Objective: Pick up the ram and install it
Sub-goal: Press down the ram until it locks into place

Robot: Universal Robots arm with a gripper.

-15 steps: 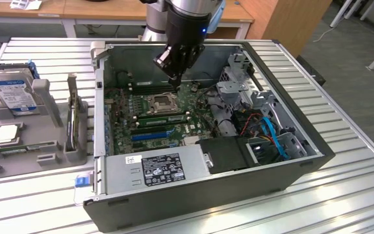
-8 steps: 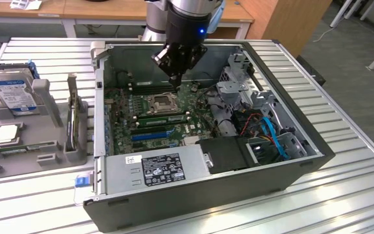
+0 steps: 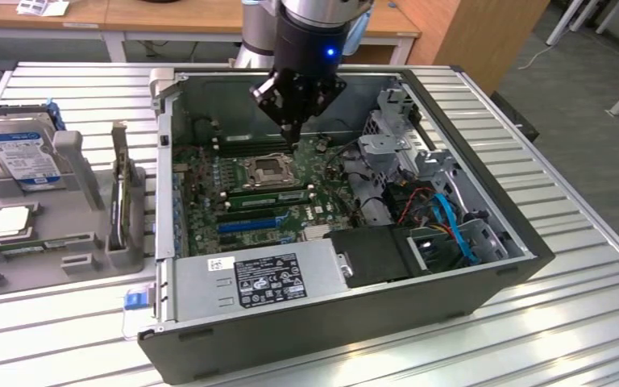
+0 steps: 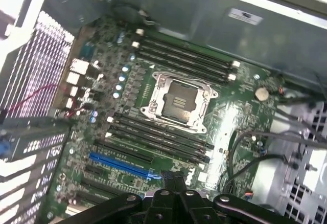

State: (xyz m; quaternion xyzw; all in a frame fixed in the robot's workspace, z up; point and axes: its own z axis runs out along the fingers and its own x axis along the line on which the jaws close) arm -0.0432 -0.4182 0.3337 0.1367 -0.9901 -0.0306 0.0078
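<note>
A long green ram stick (image 3: pixel 270 194) with dark chips stands on edge in a motherboard slot, just beside the silver CPU socket (image 3: pixel 265 168). My gripper (image 3: pixel 291 135) hangs above the board on the near side of that socket, apart from the stick. Its fingers are shut, and nothing shows between them. In the wrist view the gripper (image 4: pixel 173 176) points down at the board beside the black memory slots (image 4: pixel 158 134) and the CPU socket (image 4: pixel 179 101). I cannot make out the stick among those slots.
The open black PC case (image 3: pixel 482 274) lies on a ribbed metal table, with its power supply (image 3: pixel 255 278) in front and drive cage and cables (image 3: pixel 438 218) at the exterior view's right. A grey fixture (image 3: pixel 73 161) at the left holds a hard drive (image 3: pixel 19 149), a square chip (image 3: pixel 9 222), a thin green strip (image 3: pixel 41 243) and an upright card (image 3: pixel 126 201).
</note>
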